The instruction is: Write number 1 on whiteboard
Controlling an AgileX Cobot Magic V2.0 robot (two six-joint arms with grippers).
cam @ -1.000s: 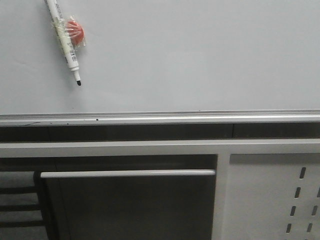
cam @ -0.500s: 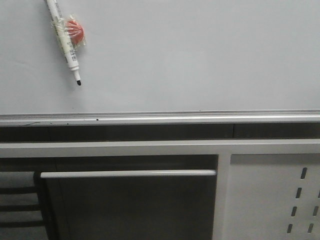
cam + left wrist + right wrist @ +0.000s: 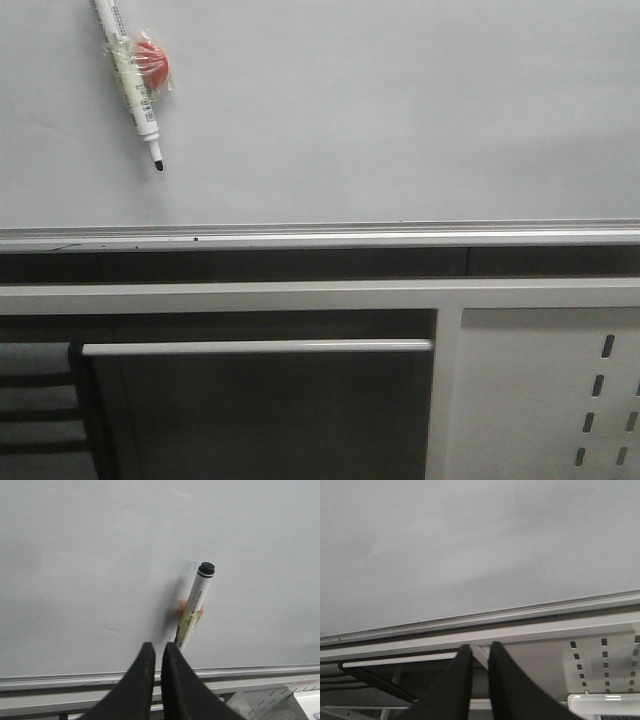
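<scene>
A marker (image 3: 128,75) sits tilted on the whiteboard (image 3: 400,110) at its upper left, tip downward, with a round magnet (image 3: 152,60) just beside its barrel. Below the whiteboard runs its bottom rail (image 3: 320,238). Under that, a panel with a bar handle (image 3: 256,347) lies left of a perforated panel (image 3: 560,400).

A white marker (image 3: 128,75) hangs tilted at the upper left, its dark tip (image 3: 158,166) pointing down and slightly right, its cap end cut off by the frame edge. A red-orange round magnet (image 3: 152,60) sits taped against its barrel. Lower down, a dark panel (image 3: 260,415) carries a pale bar handle (image 3: 255,347). To its right stands a grey perforated metal panel (image 3: 545,395).
</scene>
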